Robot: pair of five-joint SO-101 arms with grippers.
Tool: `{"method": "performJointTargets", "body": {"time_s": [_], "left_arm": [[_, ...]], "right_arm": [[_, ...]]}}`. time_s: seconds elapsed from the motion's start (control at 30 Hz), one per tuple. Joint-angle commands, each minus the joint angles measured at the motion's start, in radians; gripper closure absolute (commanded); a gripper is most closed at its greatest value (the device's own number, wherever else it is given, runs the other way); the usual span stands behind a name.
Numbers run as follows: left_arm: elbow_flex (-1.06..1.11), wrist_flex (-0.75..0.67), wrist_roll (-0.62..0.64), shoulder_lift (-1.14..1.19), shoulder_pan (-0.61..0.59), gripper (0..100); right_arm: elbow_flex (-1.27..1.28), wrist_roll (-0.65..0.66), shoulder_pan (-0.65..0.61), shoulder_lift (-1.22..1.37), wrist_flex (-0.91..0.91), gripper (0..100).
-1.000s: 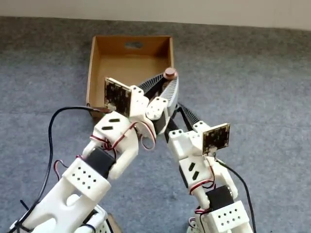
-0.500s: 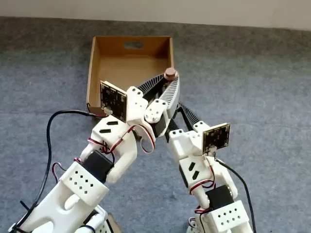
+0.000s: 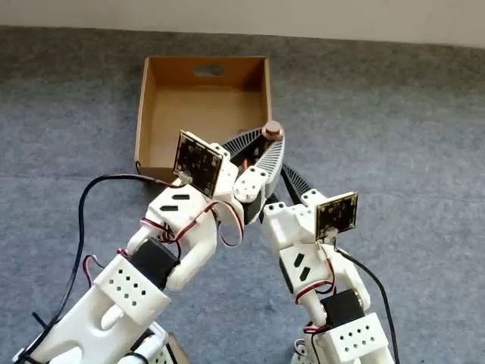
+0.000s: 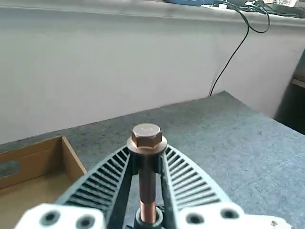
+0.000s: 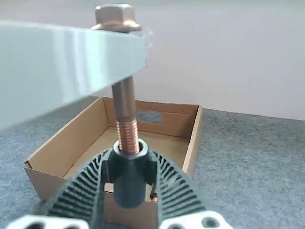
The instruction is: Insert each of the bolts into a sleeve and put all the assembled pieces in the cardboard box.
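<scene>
Cardboard box [image 3: 141,114] in the upper middle of the high view, open side up. Just at its lower right corner, left gripper [image 3: 269,142] clamped on the bolt [image 4: 146,138] right under the head, head up. Below that, right gripper [image 5: 127,167] clamped on the sleeve [image 5: 128,188], with the threaded tip sitting in its mouth. Likely trouble: jamming if tilted off the sleeve's axis, or slipping through the ribbed fingers if pushed hard. From the right wrist, thread meeting sleeve, covered in the high view by the left arm. From the left wrist, the grip under the head and the thread going down into the sleeve.

No text, label, number or sign can be read on anything here.
</scene>
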Motion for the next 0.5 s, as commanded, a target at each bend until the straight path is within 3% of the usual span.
{"method": "performJointTargets", "body": {"time_s": [0.0, 0.1, 0.47], "left_arm": [[-0.036, 0.003, -0.008, -0.016, 0.001, 99], [-0.038, 0.021, -0.009, -0.016, -0.001, 99], [-0.163, 0.319, -0.009, -0.015, -0.062, 99]], "right_arm": [[-0.01, 0.002, 0.001, -0.015, -0.018, 99.2], [-0.01, 0.002, 0.001, -0.015, -0.018, 99.2], [0.005, 0.066, 0.01, -0.016, -0.024, 99.2]]}}
